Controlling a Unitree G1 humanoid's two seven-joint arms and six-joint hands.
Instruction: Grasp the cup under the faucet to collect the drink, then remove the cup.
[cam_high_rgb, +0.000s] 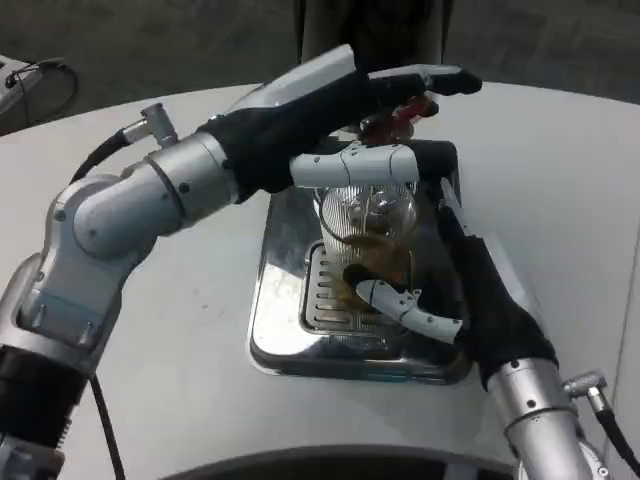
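A clear ribbed cup (368, 235) with amber drink in its lower part stands on the grate of a shiny metal drip tray (272, 330), under the faucet. My right hand (482, 295) is open around the cup from the right, with its thumb across the cup's front near the base and its fingers behind. My left hand (330, 115) reaches in from the left over the cup's top. Its long fingers lie on the red faucet lever (396, 122) and its thumb runs below, just above the cup's rim. The spout is hidden by the left hand.
The dark dispenser column (370, 30) rises behind the tray at the table's far edge. White table (170, 380) lies on both sides of the tray. A black cable (40, 75) lies at the far left.
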